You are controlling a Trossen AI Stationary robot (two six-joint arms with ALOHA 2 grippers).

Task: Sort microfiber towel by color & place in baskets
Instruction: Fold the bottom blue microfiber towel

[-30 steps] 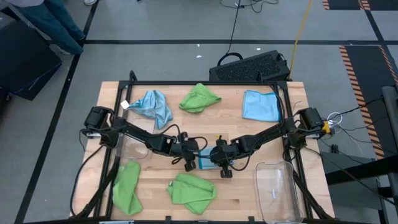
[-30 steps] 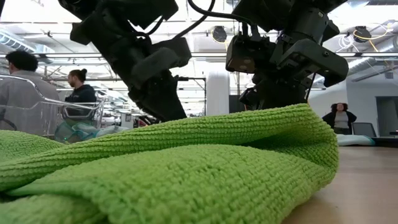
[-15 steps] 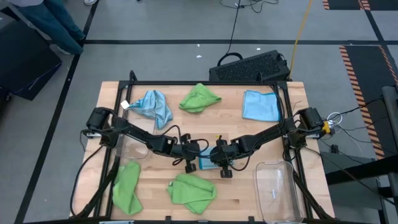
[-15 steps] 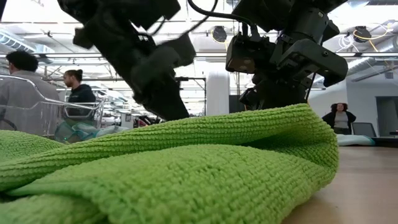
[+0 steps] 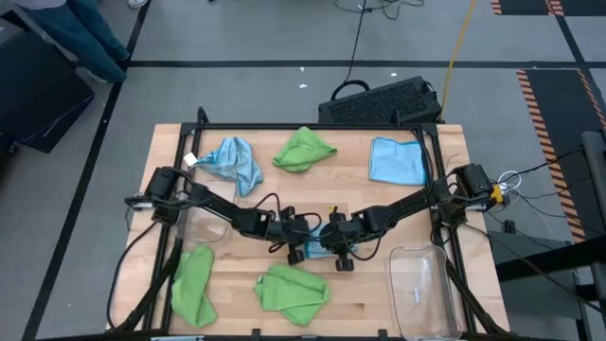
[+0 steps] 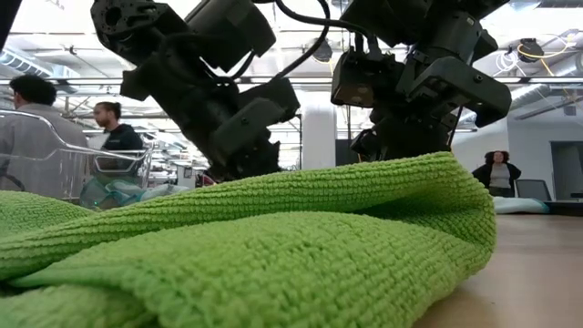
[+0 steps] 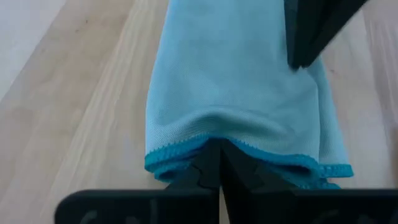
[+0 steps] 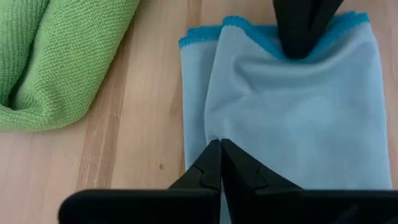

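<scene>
While both tools pinch opposite edges of the light blue towel (image 5: 315,250), left tool (image 5: 301,248) and right tool (image 5: 330,248) face each other mid-tabletop (image 5: 379,199), closed.

Both claws (image 5: 319,250) pinched closed, mid-table

A folded towel (image 5: 313,249) lies mid-table between both grippers' jaws.
</scene>
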